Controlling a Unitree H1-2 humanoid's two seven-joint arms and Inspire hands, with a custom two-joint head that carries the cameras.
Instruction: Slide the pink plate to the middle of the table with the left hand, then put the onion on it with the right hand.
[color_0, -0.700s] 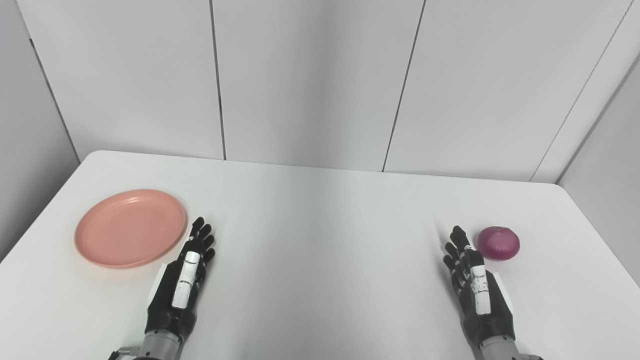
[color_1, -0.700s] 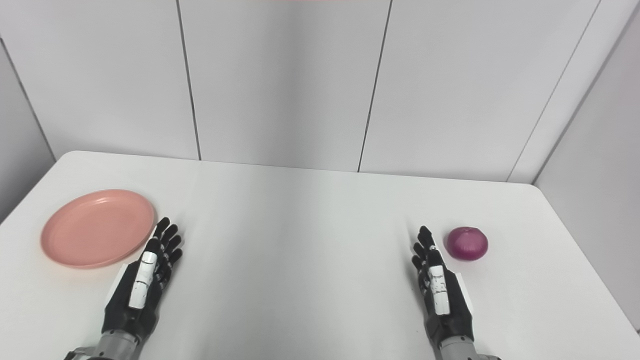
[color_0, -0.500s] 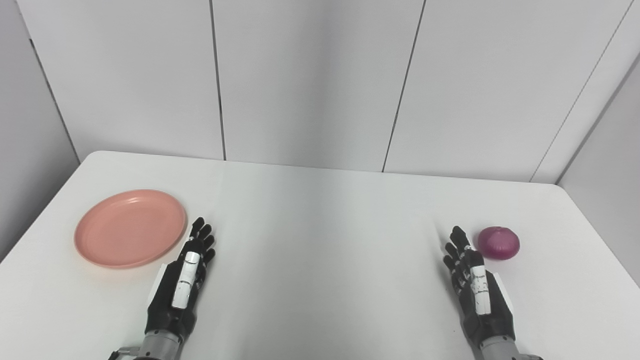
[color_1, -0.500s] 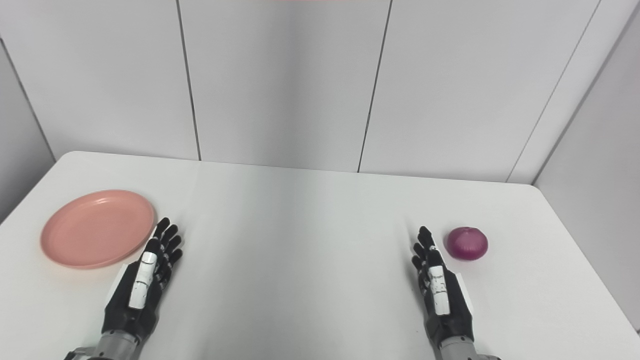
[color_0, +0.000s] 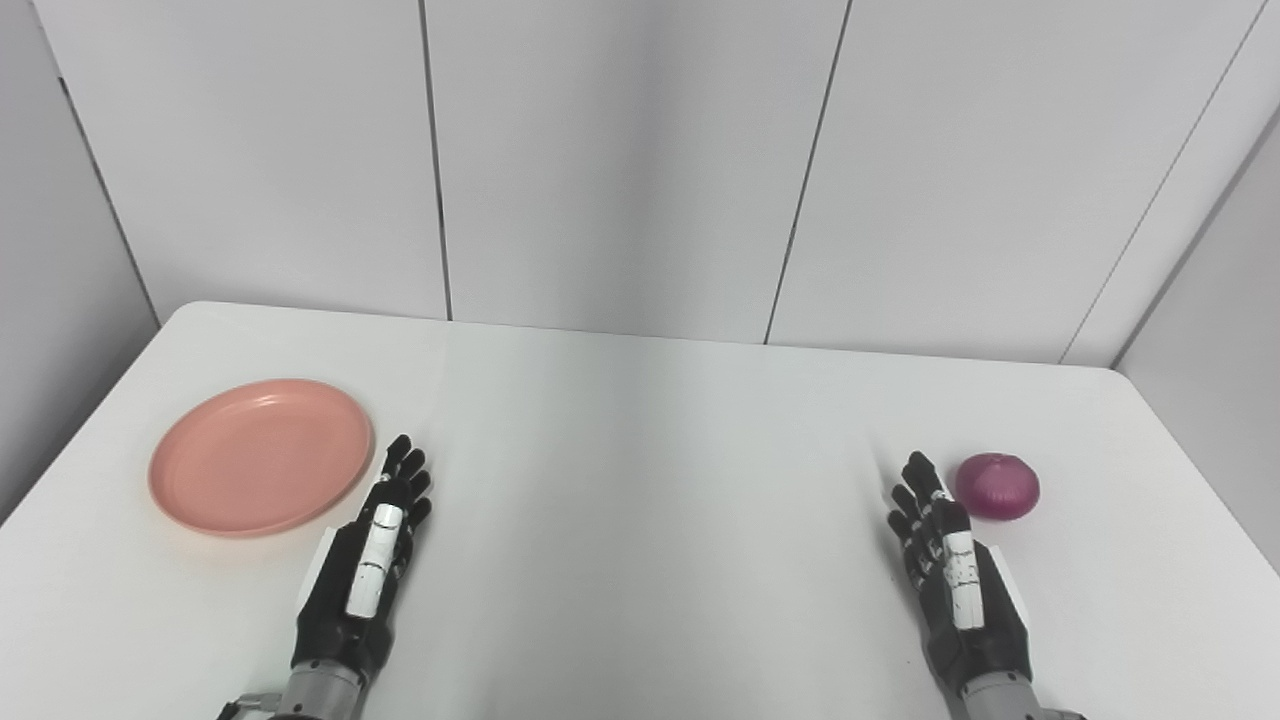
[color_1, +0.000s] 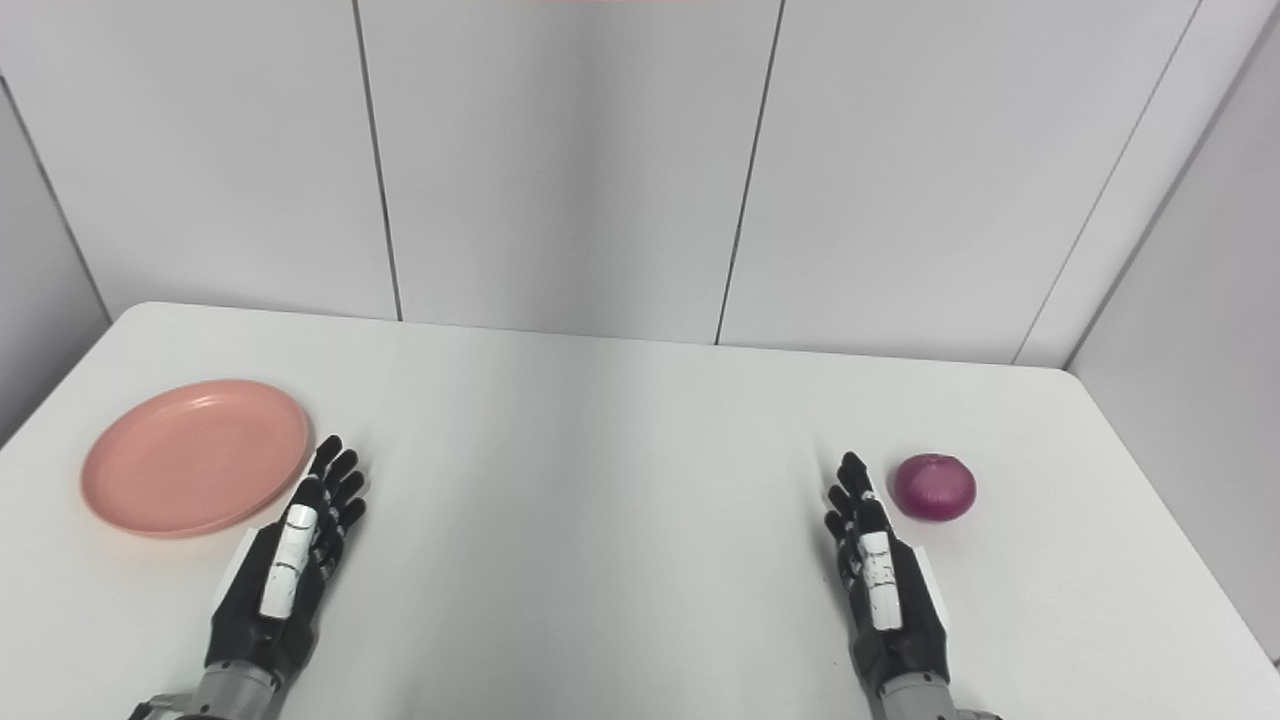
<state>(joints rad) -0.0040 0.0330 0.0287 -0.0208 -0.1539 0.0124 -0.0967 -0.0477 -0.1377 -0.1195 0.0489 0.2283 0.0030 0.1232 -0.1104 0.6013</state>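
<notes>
Pink plate (color_0: 260, 456) lies flat on white table (color_0: 640, 420), far left side, well away from table's middle. Left hand (color_0: 365, 565) just right of plate's near edge, not touching plate; fingers (color_0: 405, 470) stretched out straight, close together, holding nothing. Purple onion (color_0: 996, 486) far right of plate, on table. Right hand (color_0: 955, 575) just left of onion, fingers extended, empty, apart from onion.
</notes>
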